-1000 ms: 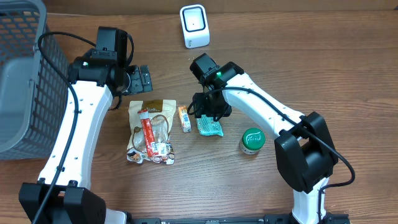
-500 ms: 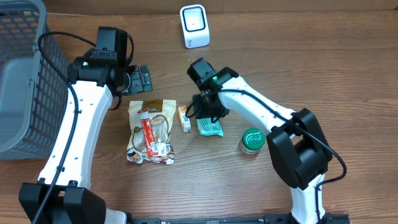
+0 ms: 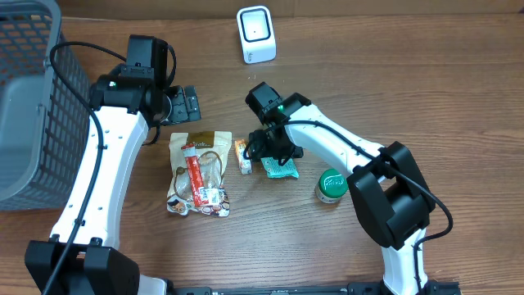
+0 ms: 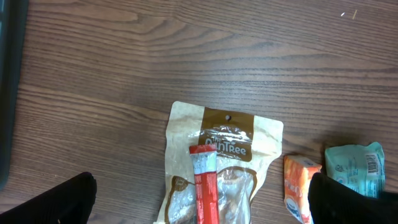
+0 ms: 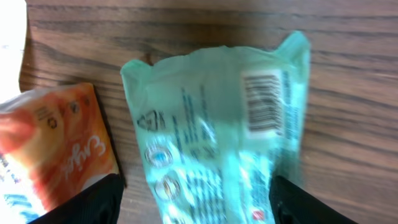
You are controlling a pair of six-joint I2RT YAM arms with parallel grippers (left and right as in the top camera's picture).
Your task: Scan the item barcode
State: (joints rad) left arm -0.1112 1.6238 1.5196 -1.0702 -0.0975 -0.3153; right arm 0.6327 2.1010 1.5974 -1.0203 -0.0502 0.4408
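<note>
- The right gripper (image 5: 199, 199) has its jaws spread wide and points down at the table (image 3: 458, 98), gripping nothing.
- Between its two dark fingers (image 5: 93, 199) lies the teal packet (image 5: 211, 143), flat on the wood with its printed back up. Whether the fingertips touch its edges cannot be told.
- The barcode (image 5: 261, 102) shows on the part of the packet ahead of the fingertips, facing up and a little blurred.
- Just outside the finger on the left arm's side lies a small orange packet (image 5: 53, 143), just beside the teal one; whether the two touch cannot be told.
- Further out on that side lies a cream and brown snack pouch (image 3: 201, 168) with a red stick pack (image 3: 195, 174) on top of it.
- On the gripper's other side, near the packet, stands a round green-lidded tub (image 3: 333, 185).
- Beyond the gripper, well apart at the table's far edge, stands the white scanner (image 3: 255, 34).
- The left gripper (image 3: 184, 105) hangs above the far end of the snack pouch with its jaws fully apart and nothing between them.
- Outward of the left arm, at the table's edge, stands a grey wire basket (image 3: 29, 106).
</note>
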